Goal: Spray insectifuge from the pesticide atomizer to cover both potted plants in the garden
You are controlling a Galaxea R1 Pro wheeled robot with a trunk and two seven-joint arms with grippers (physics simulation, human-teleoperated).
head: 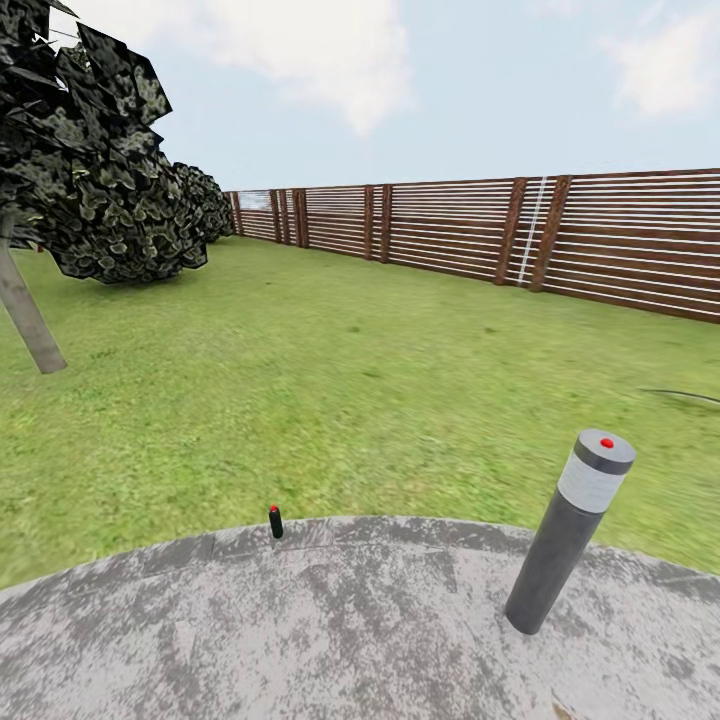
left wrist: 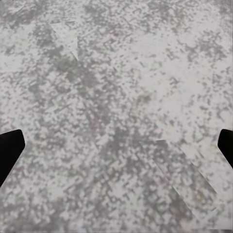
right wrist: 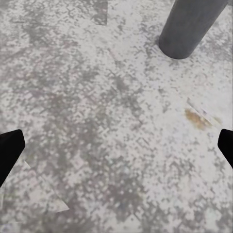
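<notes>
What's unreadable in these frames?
Small red-topped thing, head view: too small to identify.
Post, right wrist view: top cut by frame edge.
Left tool, right tool: fingers mostly cut by wrist-view edges.

Paved patio (head: 350, 640): grey, mottled, with a curved edge against the lawn (head: 330, 380). On it: one dark grey bollard (head: 568, 535), tilted, pale band and red dot on top; one pesticide atomizer (head: 276, 522), small, dark, upright at the patio's edge.
</notes>
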